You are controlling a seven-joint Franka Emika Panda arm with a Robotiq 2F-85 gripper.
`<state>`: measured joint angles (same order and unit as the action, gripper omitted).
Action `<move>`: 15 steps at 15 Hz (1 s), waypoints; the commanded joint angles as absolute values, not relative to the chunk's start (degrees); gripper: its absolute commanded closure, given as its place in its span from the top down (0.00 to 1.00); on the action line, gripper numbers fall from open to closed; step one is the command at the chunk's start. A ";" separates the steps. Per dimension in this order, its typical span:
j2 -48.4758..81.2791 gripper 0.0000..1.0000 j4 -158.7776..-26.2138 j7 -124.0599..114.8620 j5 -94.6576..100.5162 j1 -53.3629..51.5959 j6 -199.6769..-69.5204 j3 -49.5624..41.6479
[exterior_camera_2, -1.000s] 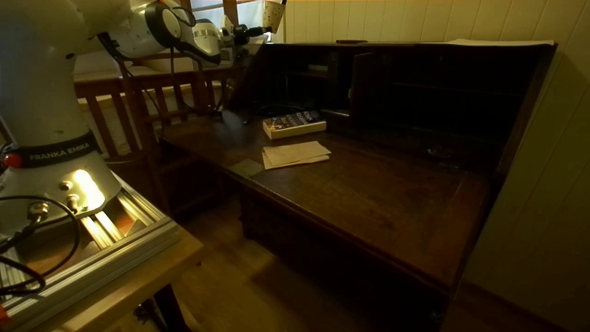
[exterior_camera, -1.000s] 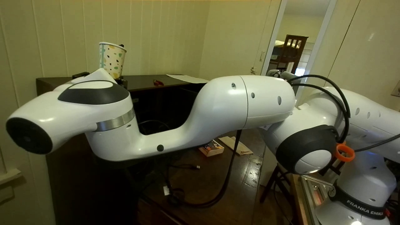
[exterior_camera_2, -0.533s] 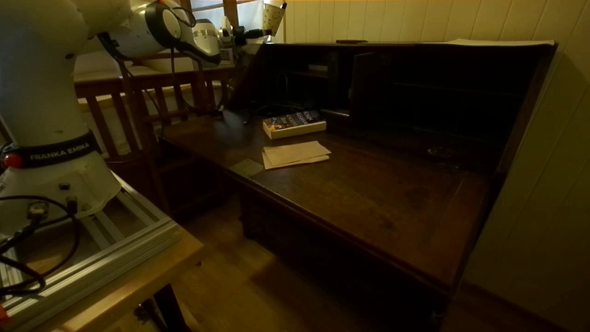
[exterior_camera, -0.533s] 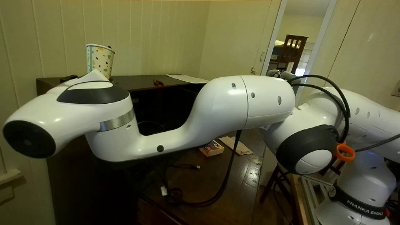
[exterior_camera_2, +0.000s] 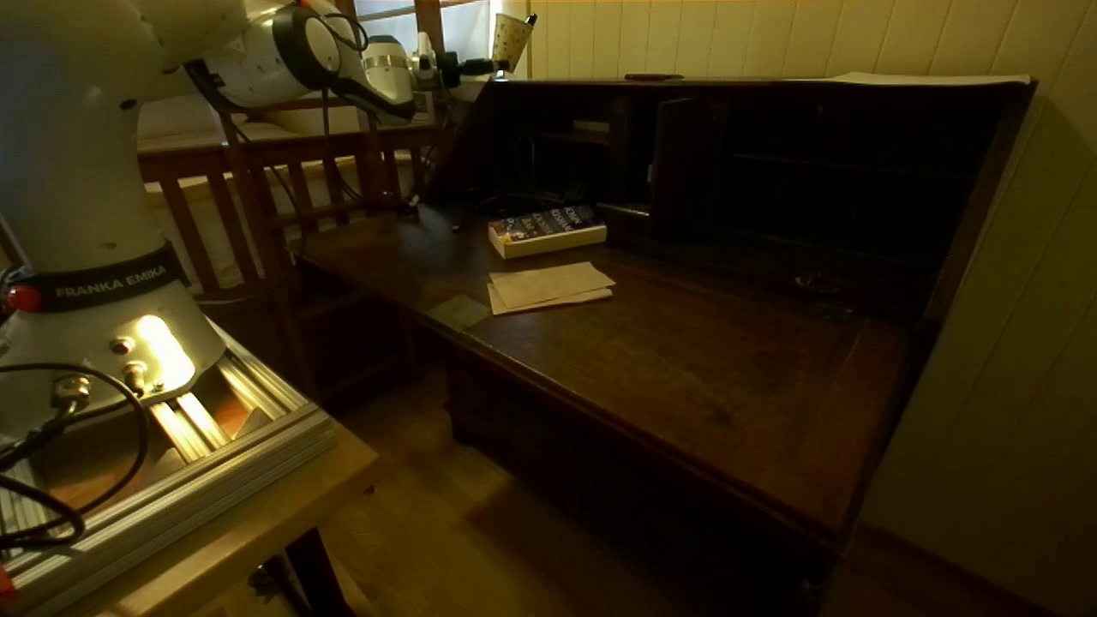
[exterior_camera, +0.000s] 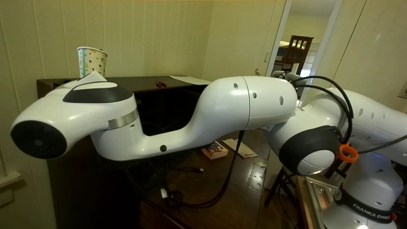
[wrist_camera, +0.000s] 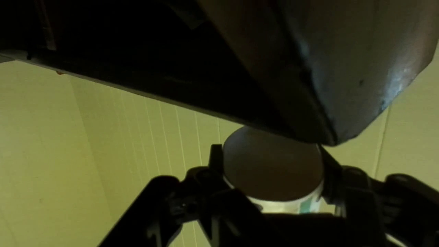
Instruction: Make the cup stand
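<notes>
The white cup (exterior_camera: 92,62) with coloured spots shows its wide rim upward, slightly tilted, above the top left of the dark desk. It also shows, tilted, in an exterior view (exterior_camera_2: 512,43). In the wrist view the cup (wrist_camera: 274,168) turns a dark round end to the camera, partly covered by the desk corner. My gripper (wrist_camera: 270,166) has a finger against each side of the cup and holds it. The gripper also shows in an exterior view (exterior_camera_2: 504,65); the arm mostly hides it elsewhere. Whether the cup's base touches the desk top cannot be told.
The dark desk's upper shelf (exterior_camera: 146,83) carries a small red object (exterior_camera: 161,84) and a white sheet (exterior_camera: 190,80). Lower down lie a book (exterior_camera_2: 547,231), folded brown paper (exterior_camera_2: 550,287) and cables (exterior_camera: 187,169). A panelled wall (exterior_camera: 165,38) stands behind.
The cup has moved left and slightly down with the gripper in an exterior view. It has come down in another exterior view. The arm's wrist has shifted slightly; the grip stays on the cup.
</notes>
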<state>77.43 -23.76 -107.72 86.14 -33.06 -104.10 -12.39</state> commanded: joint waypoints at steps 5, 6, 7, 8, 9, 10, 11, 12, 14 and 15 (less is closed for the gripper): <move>76.98 0.39 -23.76 -106.30 83.98 -32.01 -107.21 -11.78; 77.01 0.39 -23.76 -106.10 83.84 -32.06 -107.15 -11.65; 77.06 0.39 -23.76 -105.84 83.74 -32.11 -107.15 -11.55; 77.09 0.39 -23.76 -105.60 83.65 -32.14 -107.18 -11.43; 77.08 0.39 -23.77 -105.45 83.59 -32.14 -107.20 -11.32; 77.07 0.39 -23.78 -105.24 83.55 -32.13 -107.24 -11.22; 77.06 0.39 -23.78 -105.08 83.51 -32.11 -107.29 -11.13; 77.06 0.39 -23.78 -104.93 83.43 -32.04 -107.52 -10.99; 77.07 0.39 -23.78 -104.61 83.26 -31.95 -108.05 -10.78; 77.08 0.39 -23.78 -104.40 83.13 -31.91 -108.19 -10.73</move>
